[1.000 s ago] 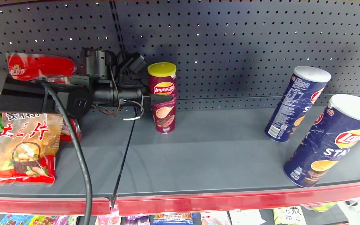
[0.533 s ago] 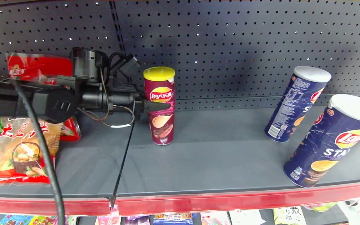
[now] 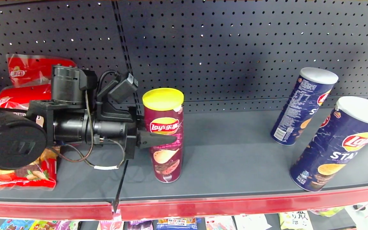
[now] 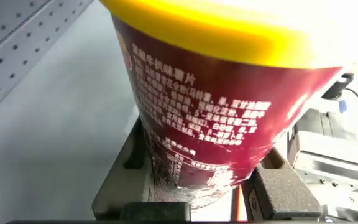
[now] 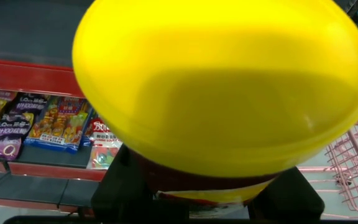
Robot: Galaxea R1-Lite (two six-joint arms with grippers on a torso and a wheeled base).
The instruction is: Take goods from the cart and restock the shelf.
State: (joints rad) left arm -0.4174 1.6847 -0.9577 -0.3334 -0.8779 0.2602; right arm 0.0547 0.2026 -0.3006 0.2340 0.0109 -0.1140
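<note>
Sitting upright between left jaws; crisp can (image 3: 166, 123)

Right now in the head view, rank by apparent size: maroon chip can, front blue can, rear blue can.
1. front blue can, clearly largest, but it stands at the shelf's front edge.
2. maroon chip can.
3. rear blue can; the maroon one stands farther forward.

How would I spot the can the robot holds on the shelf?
Find the grey shelf with the holey back wall. Near its middle, the left end effector grips a maroon can. It alone has a yellow lid; the blue cans have white ones.
</note>
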